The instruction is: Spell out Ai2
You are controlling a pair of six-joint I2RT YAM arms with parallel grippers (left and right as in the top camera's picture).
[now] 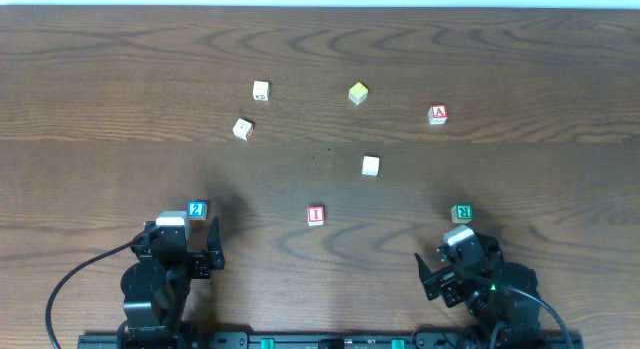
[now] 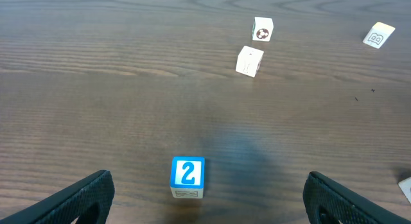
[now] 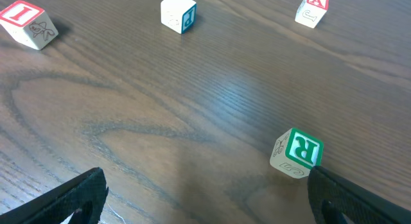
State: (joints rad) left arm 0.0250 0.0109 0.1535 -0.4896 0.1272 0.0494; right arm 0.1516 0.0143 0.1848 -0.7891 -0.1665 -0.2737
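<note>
The blue "2" cube (image 1: pixel 197 210) sits on the table just ahead of my left gripper (image 1: pixel 183 239), which is open. In the left wrist view the "2" cube (image 2: pixel 187 176) lies between and slightly beyond the wide-apart fingers of the left gripper (image 2: pixel 209 198), touching neither. The red "I" cube (image 1: pixel 316 215) rests mid-table at the front, and shows at the far left in the right wrist view (image 3: pixel 26 22). At the back right is the red "A" cube (image 1: pixel 437 114) (image 3: pixel 311 9). My right gripper (image 1: pixel 458 257) (image 3: pixel 205 198) stands open and holds nothing.
A green "R" cube (image 1: pixel 461 215) (image 3: pixel 297 153) lies right in front of the right gripper's right finger. Whitish cubes (image 1: pixel 261 90) (image 1: pixel 242 129) (image 1: pixel 371 166) and a yellow cube (image 1: pixel 358 93) are scattered across the far half of the wooden table (image 1: pixel 100 69).
</note>
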